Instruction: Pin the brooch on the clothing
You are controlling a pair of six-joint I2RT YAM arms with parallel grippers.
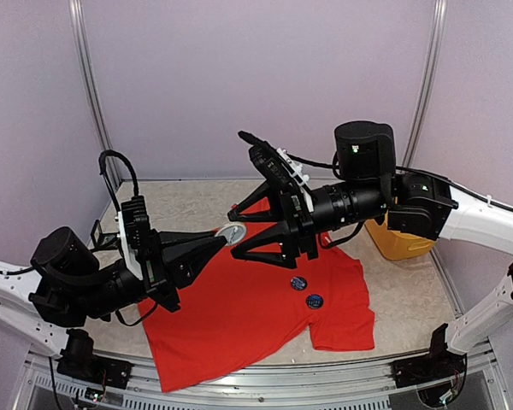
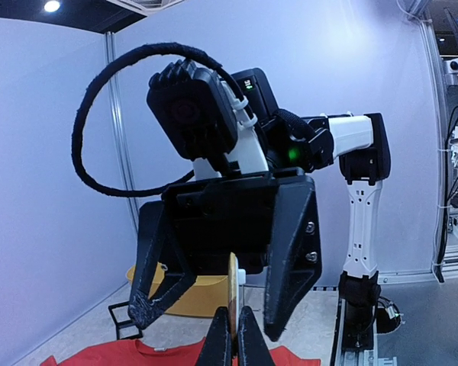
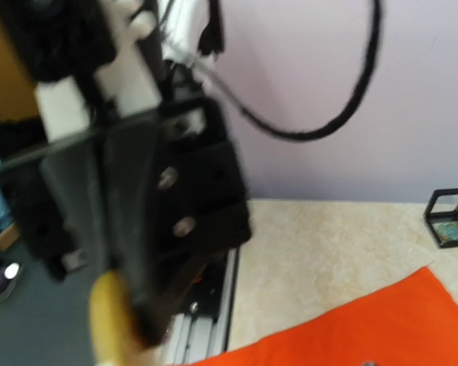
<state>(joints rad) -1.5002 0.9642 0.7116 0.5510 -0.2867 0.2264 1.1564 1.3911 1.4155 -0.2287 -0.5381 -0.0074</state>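
Red T-shirt [image 1: 239, 316] spread flat; round brooch [image 1: 232, 234] aloft

Yellow basket [image 1: 402, 246] at far right of beige table [image 1: 188, 201]; small black framed case [image 3: 450, 217] on tabletop.

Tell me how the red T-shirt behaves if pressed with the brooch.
Pressed by the brooch, the T-shirt will likely bunch and slide rather than resist: it lies loose on the smooth table. Lifted at one point it would probably drape limp, being thin fabric lying flat.
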